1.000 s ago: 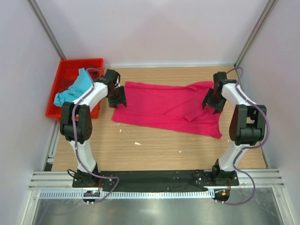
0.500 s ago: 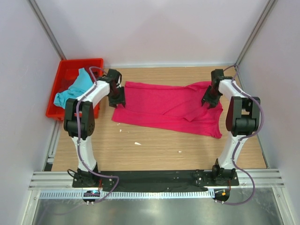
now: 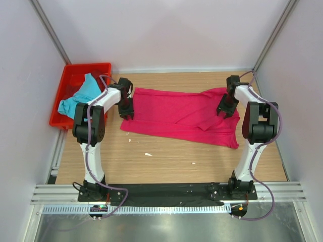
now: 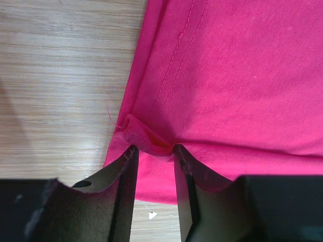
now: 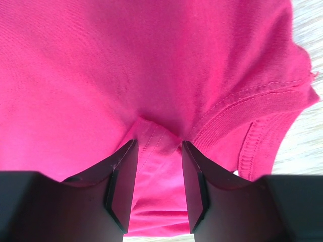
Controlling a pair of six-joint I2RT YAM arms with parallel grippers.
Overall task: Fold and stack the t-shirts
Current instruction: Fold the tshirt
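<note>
pink t-shirt (image 3: 176, 113): spread flat across the far half of the worktop (image 3: 166, 156), long axis left to right. Soft matte magenta knit. One flap is folded over near the right end, and creases are seen there.
hem (image 4: 171, 75): left edge of the pink t-shirt, finished with a double row of stitching. A loose thread is seen at the corner.
ribbed band (image 5: 237, 108): right end of the pink t-shirt, a curved rib-knit strip with a stitched seam beside it.
left fingers (image 4: 126, 191): black, flat-faced, closing around a small raised pucker of pink t-shirt just inside the hem. Cloth lies between the tips.
right fingers (image 5: 121, 181): black, angular, part open around a ridge of pink t-shirt next to the ribbed band. The fabric is bunched up between them.
turquoise t-shirt (image 3: 81, 96): crumpled in a heap, lying in the crate (image 3: 83, 65) and reaching its near-left side. Well apart from the pink t-shirt.
crate: red rigid plastic, rectangular, at the far-left corner, overhanging the worktop's left edge.
worktop: light wood-grain laminate with a few small white flecks (image 3: 148, 154) on the near part.
</note>
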